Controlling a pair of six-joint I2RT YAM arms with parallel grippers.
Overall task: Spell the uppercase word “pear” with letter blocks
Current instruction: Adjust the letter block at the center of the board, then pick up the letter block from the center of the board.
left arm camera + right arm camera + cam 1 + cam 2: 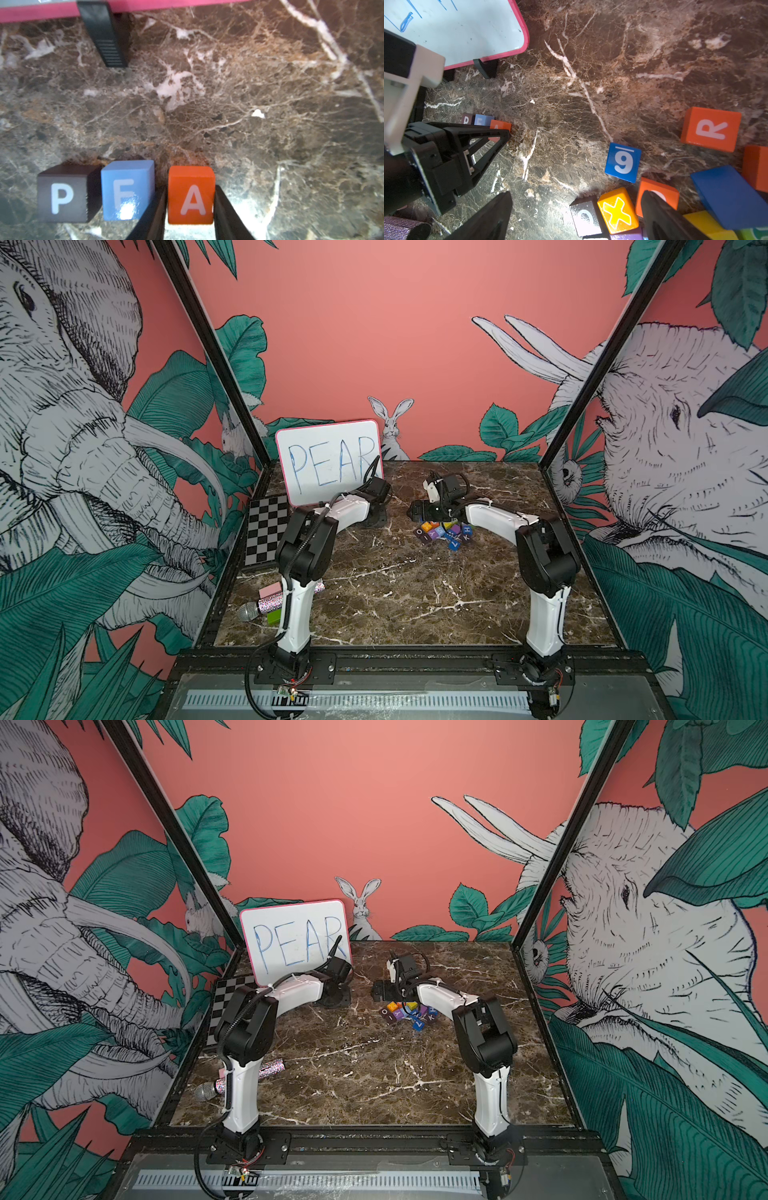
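Observation:
In the left wrist view a dark-brown P point(62, 195), a blue E point(126, 191) and an orange A point(191, 195) stand in a row on the marble, in front of the whiteboard. My left gripper point(191, 187) straddles the A, its fingers just off the block's sides with slivers of light between; the A rests on the table. The red-orange R point(711, 128) lies face up at the edge of the loose pile of letter blocks point(444, 533). My right gripper point(577, 194) hovers wide open over that pile's far edge, holding nothing.
The pink-rimmed whiteboard point(328, 460) reading PEAR stands at the back left on black feet. A checkerboard point(266, 531) lies at the left edge. A glitter microphone point(266, 605), a pink block point(270, 590) and a green block point(274, 617) sit front left.

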